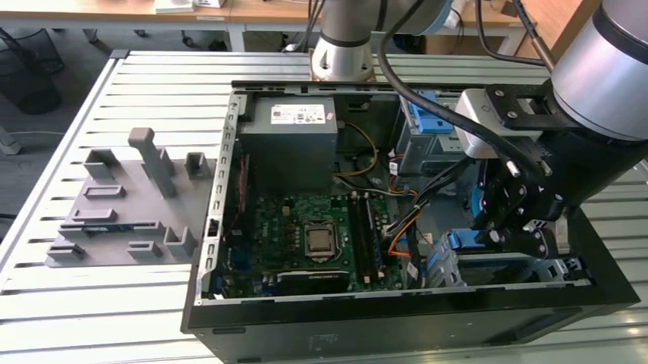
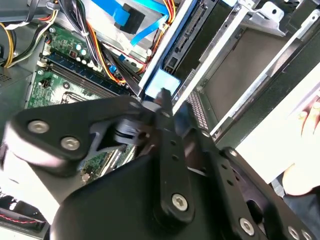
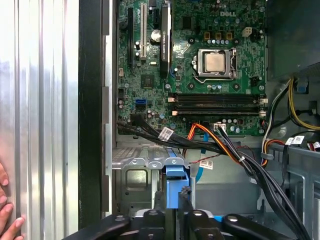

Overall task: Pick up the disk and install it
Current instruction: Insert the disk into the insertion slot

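Exterior view, lower right of frame, nearest entry: gripper (image 1: pixel 511 231), fingers drawn close, which we judge not yet clamped on the disk (image 1: pixel 466 241). The disk lies at the fingertips, just to their left in frame, down in the case's drive bay. We see only its blue bracket; its silver body and long axis are hidden by the gripper and the bay wall. Centre: motherboard (image 1: pixel 314 235). Upper centre: grey power supply box (image 1: pixel 294 140)

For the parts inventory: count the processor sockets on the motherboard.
1: the processor socket sits mid-board beside the memory slots; cables hide part of the motherboard's edge.
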Controlling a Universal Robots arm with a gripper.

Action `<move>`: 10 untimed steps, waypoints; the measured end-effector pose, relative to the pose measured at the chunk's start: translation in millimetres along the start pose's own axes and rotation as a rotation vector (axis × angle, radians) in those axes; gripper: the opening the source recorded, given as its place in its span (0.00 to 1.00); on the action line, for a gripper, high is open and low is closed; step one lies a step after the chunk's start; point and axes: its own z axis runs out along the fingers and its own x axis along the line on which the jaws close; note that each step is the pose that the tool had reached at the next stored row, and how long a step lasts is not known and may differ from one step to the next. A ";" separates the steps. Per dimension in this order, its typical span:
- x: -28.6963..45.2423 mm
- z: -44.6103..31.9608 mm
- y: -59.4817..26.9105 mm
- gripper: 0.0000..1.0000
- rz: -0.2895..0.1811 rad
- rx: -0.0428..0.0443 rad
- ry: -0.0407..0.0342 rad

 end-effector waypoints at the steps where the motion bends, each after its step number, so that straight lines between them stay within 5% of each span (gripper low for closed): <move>1: 0.0 0.0 0.0 0.25 0.000 0.0000 0.0000; 4: 0.0 0.1 0.0 0.12 0.000 0.0000 -0.0001; 10: 0.0 0.2 0.0 0.12 0.000 0.0000 0.0000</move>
